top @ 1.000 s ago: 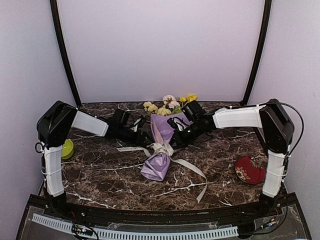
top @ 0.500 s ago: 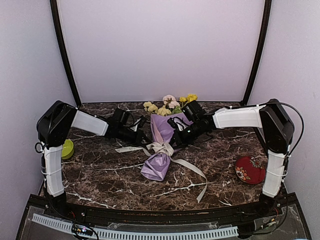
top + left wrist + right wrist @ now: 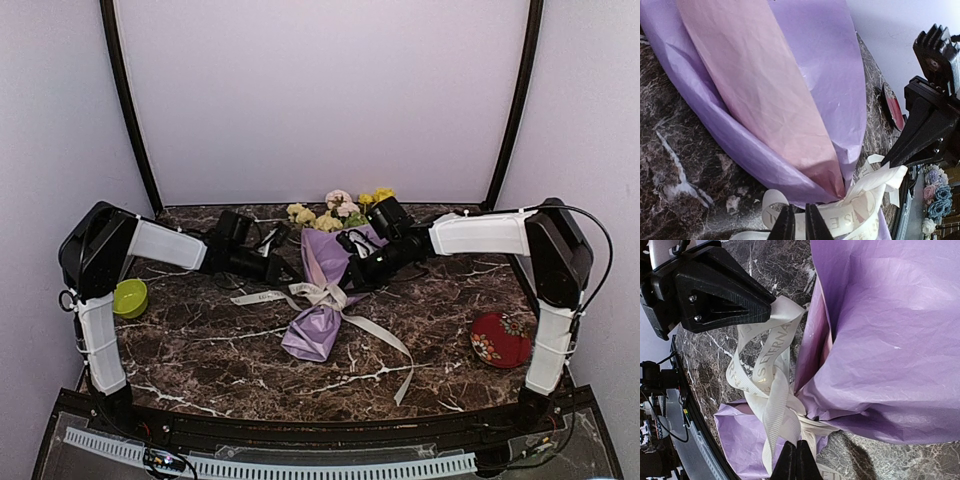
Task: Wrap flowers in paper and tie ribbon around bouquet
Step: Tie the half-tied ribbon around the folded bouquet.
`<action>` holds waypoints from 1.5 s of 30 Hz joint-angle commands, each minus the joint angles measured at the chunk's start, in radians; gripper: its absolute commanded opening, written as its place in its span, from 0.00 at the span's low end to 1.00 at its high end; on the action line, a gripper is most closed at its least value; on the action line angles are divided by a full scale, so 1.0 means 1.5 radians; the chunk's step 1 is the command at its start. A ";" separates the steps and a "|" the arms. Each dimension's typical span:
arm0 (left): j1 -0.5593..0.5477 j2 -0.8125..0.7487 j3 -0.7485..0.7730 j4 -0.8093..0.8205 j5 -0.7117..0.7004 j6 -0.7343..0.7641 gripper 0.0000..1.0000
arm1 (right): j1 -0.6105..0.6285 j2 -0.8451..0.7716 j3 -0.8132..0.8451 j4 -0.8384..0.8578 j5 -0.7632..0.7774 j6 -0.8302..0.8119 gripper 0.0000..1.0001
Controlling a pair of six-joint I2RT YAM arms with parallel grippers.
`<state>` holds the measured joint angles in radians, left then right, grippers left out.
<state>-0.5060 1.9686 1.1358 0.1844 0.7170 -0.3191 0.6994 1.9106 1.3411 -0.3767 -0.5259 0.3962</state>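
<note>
The left claw (image 3: 800, 226), opening again by a loop of the ribbon (image 3: 875, 192) after a brief closing, has risen a little, while the right claw (image 3: 795, 460) stays pinched shut on the opposite strand beside the knot. Between them the bouquet (image 3: 318, 325) lies mid-tabletop (image 3: 200, 345), lilac paper (image 3: 880, 330) cinched round the stems, the flowers (image 3: 338, 208) pointing at the far wall.

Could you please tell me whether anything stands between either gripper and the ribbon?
Nothing visible does: the left gripper is opening by the ribbon and the right gripper pinches it directly, beside the paper.
</note>
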 commanded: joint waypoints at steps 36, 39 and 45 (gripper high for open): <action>-0.009 -0.177 -0.157 0.002 -0.105 0.154 0.61 | -0.004 -0.027 -0.023 0.005 -0.001 -0.011 0.00; -0.046 -0.211 -0.197 0.021 -0.169 0.280 0.60 | -0.004 -0.026 -0.024 0.008 -0.003 -0.009 0.00; -0.069 -0.201 -0.203 0.046 -0.319 0.370 0.62 | -0.004 -0.023 -0.022 0.010 -0.007 -0.006 0.00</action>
<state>-0.6106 1.6749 0.8257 0.2127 0.4175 0.0967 0.6975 1.9049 1.3174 -0.3786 -0.5243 0.3931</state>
